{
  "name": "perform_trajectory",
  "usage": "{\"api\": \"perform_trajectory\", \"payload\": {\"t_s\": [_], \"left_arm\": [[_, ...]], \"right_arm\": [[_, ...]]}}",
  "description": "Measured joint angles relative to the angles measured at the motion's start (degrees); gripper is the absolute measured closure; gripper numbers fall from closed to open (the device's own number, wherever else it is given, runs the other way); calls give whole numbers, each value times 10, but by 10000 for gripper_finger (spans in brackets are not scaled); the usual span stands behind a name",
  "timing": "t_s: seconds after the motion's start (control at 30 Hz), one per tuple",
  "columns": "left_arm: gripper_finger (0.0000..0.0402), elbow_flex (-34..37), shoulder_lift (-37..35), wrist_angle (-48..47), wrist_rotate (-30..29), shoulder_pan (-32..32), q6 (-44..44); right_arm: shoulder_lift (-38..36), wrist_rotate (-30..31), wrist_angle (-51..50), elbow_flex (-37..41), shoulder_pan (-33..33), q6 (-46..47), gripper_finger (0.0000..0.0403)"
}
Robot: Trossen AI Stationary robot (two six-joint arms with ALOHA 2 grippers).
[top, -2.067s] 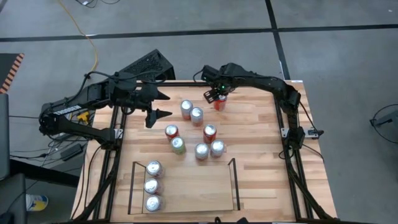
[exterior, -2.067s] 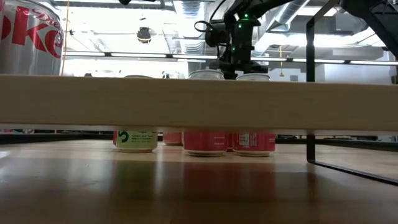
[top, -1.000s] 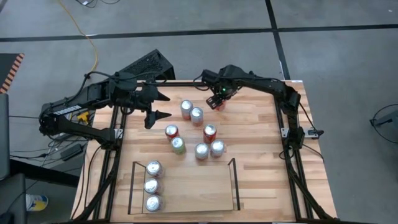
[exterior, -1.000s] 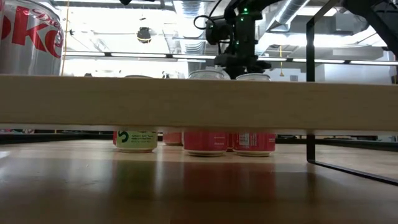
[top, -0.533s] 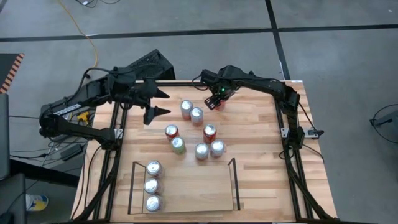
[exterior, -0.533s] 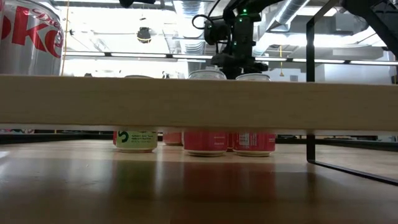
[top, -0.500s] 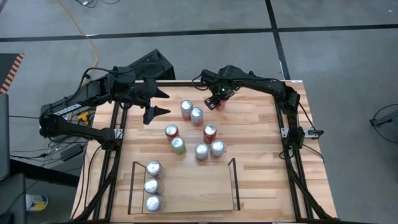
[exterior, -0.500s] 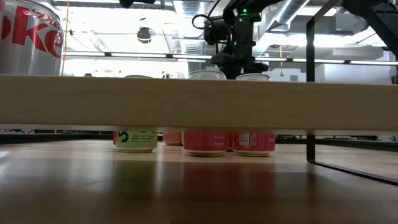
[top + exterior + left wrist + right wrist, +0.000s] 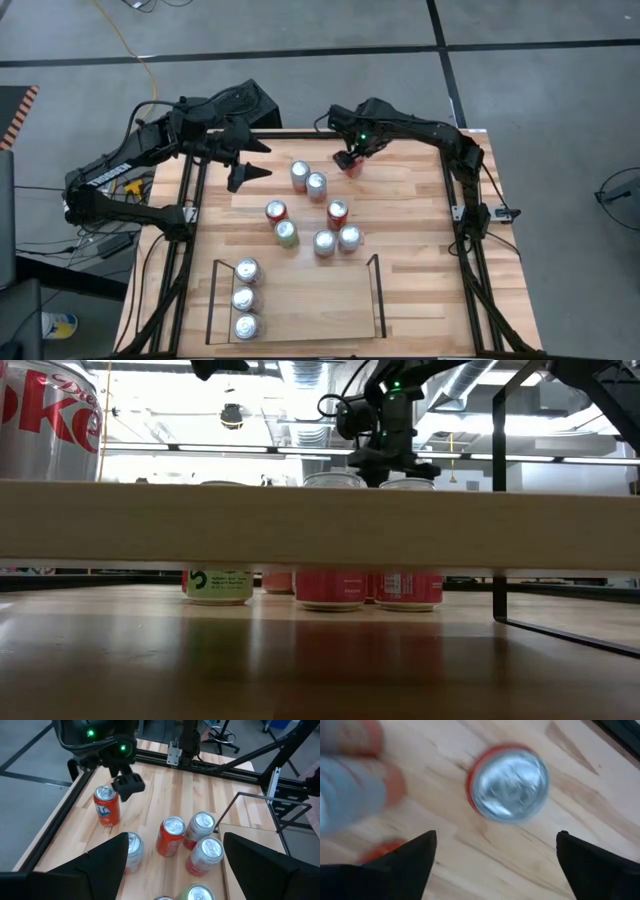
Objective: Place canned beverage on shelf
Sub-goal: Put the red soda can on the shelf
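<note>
An orange can [image 9: 354, 168] with a silver top [image 9: 509, 784] stands upright on the table near the far edge. My right gripper [image 9: 347, 158] hangs over it, pointing down, open; the can sits just ahead of its fingers, not between them. In the left wrist view that can [image 9: 106, 806] shows below the right gripper [image 9: 127, 784]. My left gripper [image 9: 262, 160] is open in the air at the far left. The shelf [image 9: 310, 300], at the near edge, has three cans [image 9: 244, 298] along its left rail.
Several loose cans [image 9: 315, 212] stand in a cluster mid-table between the orange can and the shelf; one is green [image 9: 287, 233]. Black frame rails [image 9: 190, 230] run along both table sides. The shelf's right part is bare wood. The low view shows the shelf plank [image 9: 320, 525].
My left gripper has swung a little toward the table's far edge, staying open and in the air. The orange can has stayed where it stands.
</note>
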State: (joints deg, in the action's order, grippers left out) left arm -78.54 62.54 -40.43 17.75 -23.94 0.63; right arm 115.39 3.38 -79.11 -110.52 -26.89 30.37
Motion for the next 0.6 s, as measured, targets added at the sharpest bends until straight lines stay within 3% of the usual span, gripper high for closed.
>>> {"api": "perform_trajectory", "payload": {"t_s": [0.4,0.6], "left_arm": [[93,0,0,-26,46,-29,-16],[93,0,0,-41,70,-40,-26]], "right_arm": [[1,39,52,16,-7,120,10],[2,44,93,29,-10,135,11]]}}
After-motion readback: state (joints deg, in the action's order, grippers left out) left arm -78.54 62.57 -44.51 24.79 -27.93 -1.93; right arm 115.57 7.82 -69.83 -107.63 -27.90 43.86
